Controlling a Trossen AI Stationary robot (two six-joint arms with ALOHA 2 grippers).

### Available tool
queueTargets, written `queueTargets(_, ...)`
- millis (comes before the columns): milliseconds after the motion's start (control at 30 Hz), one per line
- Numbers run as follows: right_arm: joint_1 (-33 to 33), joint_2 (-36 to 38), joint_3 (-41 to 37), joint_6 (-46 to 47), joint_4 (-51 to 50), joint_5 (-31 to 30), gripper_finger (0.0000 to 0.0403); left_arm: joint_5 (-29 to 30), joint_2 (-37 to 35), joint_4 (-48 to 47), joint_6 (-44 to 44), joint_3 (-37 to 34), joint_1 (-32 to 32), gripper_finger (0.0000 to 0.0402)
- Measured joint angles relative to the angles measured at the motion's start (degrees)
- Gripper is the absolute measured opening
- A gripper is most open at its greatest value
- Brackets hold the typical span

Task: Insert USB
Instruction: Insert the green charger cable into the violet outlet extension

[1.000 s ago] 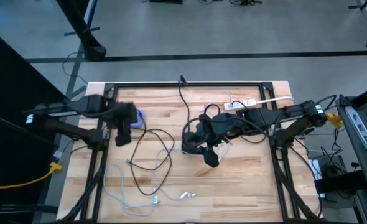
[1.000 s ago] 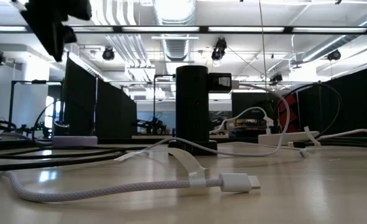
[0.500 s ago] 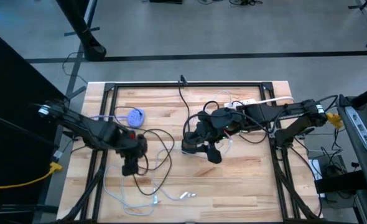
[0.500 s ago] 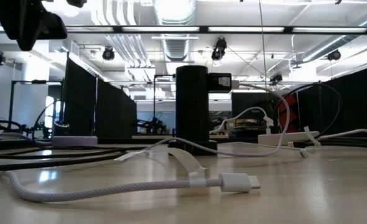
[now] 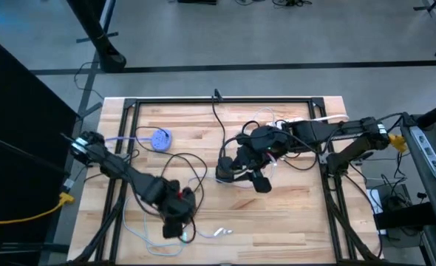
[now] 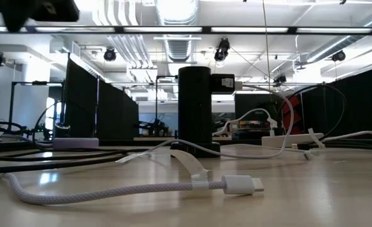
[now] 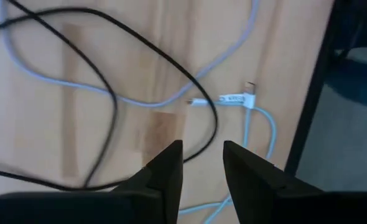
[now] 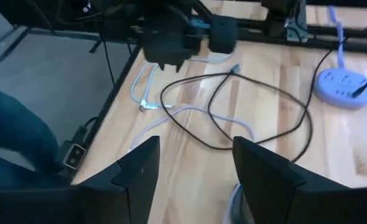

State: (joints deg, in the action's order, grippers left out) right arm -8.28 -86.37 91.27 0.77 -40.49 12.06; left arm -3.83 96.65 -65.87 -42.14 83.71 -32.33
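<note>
No legible txt anywhere.

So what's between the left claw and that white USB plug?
Left wrist view: a black cable loops across the wood between the left claw and the plug.

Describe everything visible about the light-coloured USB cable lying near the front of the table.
The pale USB cable has a woven-looking lavender-white sheath, a white clip or tie near its end, and a white plug body with a short metal tip. It lies loose on the wooden table, curving in loops, its plug flat on the wood. A black cable crosses it. The left gripper hovers above it, jaws slightly apart, not touching.
</note>
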Motion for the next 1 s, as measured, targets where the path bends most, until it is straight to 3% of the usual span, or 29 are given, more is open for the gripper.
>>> queueTargets(133, -3.02, -0.02, -1.98, 5.63, 5.53, -1.45, 0.0185, 3.01, 0.36, 0.53, -4.25, -0.97, -3.38, 0.0095)
queueTargets(400, -8.67, -0.09, -3.37, 18.76, 10.78, -19.67, 0.0185, 9.45, 2.92, 6.89, -12.21, -1.30, -9.48, 0.0103)
queueTargets(533, -9.88, -0.07, -3.39, 24.13, 10.82, -21.21, 0.0185, 9.97, 6.24, 8.66, -14.90, -1.30, -10.86, 0.0132)
queueTargets(733, -10.22, -0.93, -3.38, 25.18, 11.08, -23.05, 0.0185, 9.16, 10.87, 9.44, -13.85, -1.30, -13.47, 0.0172)
queueTargets(1000, -10.25, -2.36, -3.39, 26.51, 11.24, -24.12, 0.0185, 10.84, 15.54, 17.22, -10.89, -1.32, -15.10, 0.0171)
